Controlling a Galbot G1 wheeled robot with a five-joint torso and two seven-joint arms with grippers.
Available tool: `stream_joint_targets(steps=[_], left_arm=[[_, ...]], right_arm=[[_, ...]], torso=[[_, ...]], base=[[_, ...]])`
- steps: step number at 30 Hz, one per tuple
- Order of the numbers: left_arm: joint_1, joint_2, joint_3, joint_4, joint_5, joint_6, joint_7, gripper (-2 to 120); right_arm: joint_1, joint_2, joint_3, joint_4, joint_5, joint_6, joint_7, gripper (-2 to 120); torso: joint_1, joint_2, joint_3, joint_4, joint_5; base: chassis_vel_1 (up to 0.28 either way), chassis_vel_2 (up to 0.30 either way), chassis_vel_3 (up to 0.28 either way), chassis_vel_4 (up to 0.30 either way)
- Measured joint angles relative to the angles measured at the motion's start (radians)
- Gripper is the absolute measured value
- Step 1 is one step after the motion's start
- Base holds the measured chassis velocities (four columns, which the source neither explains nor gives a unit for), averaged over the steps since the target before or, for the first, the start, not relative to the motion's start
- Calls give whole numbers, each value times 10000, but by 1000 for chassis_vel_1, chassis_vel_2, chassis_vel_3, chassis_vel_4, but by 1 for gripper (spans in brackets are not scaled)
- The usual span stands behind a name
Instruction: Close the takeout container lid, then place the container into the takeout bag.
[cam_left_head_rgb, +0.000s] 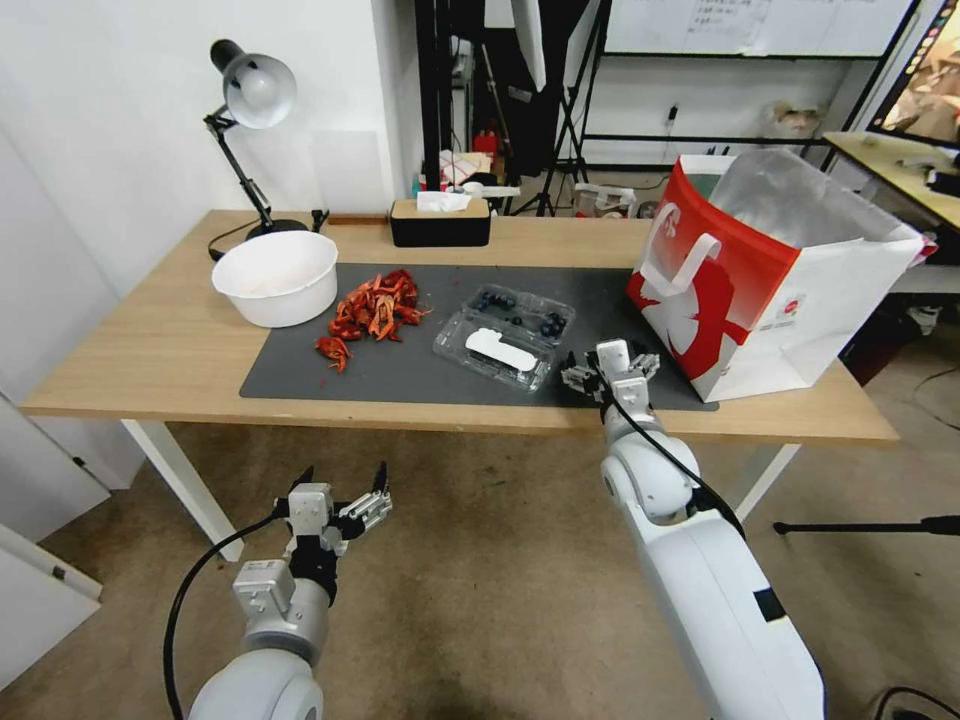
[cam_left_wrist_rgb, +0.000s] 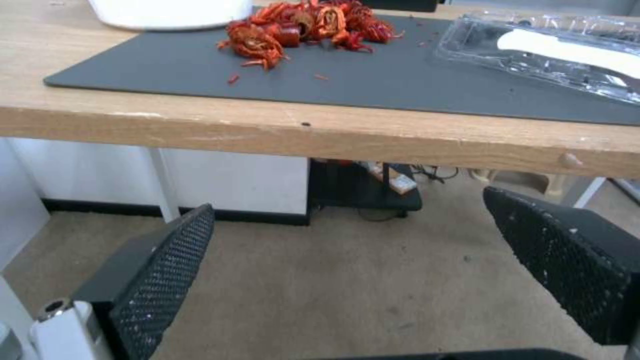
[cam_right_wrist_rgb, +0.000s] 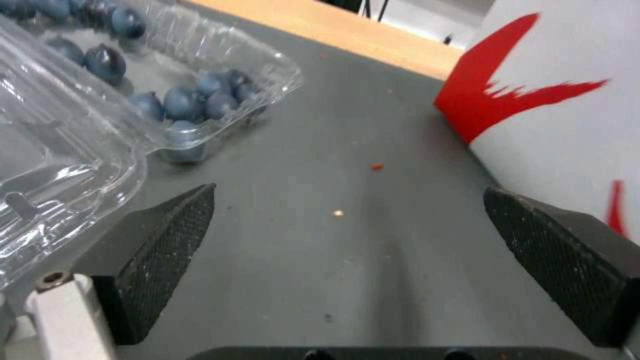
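From the head camera I've got the takeout container (cam_left_head_rgb: 505, 335) lying open on the dark mat (cam_left_head_rgb: 420, 375), berries in the far half, the lid (cam_left_head_rgb: 490, 352) with its white sticker folded flat toward me. The takeout bag (cam_left_head_rgb: 770, 275) stands open on the table's right end, just beside the mat's edge. My right gripper (cam_left_head_rgb: 608, 372) sits over the mat's front edge between container and bag, fingers spread. My left gripper (cam_left_head_rgb: 340, 500) hangs below the table's front edge, also spread. On the left wrist camera, the 2 black pads (cam_left_wrist_rgb: 157, 280) stand wide apart under the table edge (cam_left_wrist_rgb: 320, 140). On the right wrist camera, the pads (cam_right_wrist_rgb: 167, 260) are wide apart over bare mat, container (cam_right_wrist_rgb: 120, 105) on one side, bag (cam_right_wrist_rgb: 553, 120) on the other.
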Motion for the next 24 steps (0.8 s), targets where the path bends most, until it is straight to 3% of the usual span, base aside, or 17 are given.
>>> stream_joint_targets(steps=[24], left_arm=[[149,-112,-60,67,-7,-309,-165,100]], right_arm=[[571,460,-495,-600,65,-224,-130,100]], torso=[[0,0,0,0,-2]], base=[[0,0,0,0]])
